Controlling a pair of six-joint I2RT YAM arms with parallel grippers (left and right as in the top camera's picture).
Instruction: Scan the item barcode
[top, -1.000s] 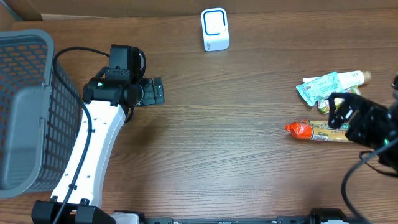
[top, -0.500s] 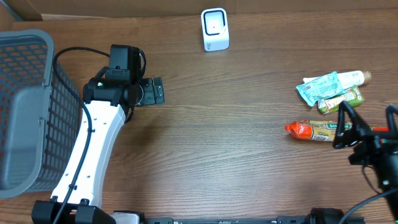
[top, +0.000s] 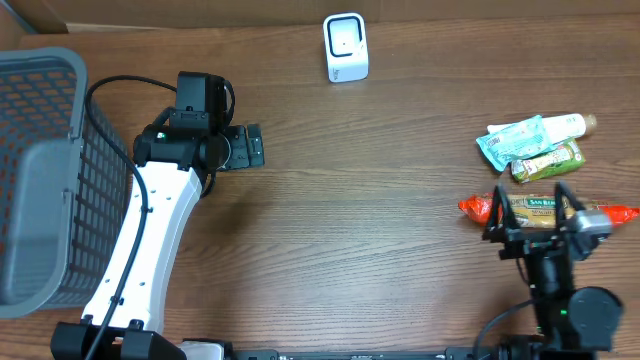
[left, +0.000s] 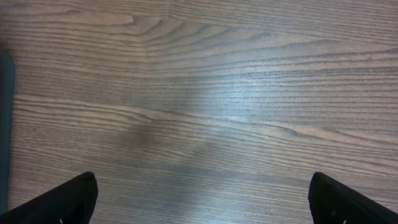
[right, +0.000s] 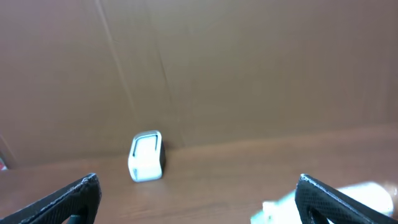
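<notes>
Several packaged items lie at the table's right: a teal pouch (top: 512, 140), a white tube (top: 566, 125), a green bar (top: 548, 160) and a long orange-red packet (top: 478, 207). The white barcode scanner (top: 345, 47) stands at the back centre and shows in the right wrist view as the scanner (right: 147, 155) too. My right gripper (top: 532, 212) hovers open over the orange-red packet, one finger on each side of its middle, holding nothing. In its own view the right gripper (right: 199, 196) faces the scanner. My left gripper (top: 246, 147) is open over bare wood, as the left gripper (left: 202, 196) also shows.
A grey mesh basket (top: 40, 170) fills the left edge beside the left arm. A brown cardboard wall (right: 249, 62) backs the table behind the scanner. A pale blurred package (right: 367, 194) peeks in at the lower right of the right wrist view.
The right arm has swung in from the right edge toward the front, and its gripper now stands over the orange-red packet. The left arm has not moved.
</notes>
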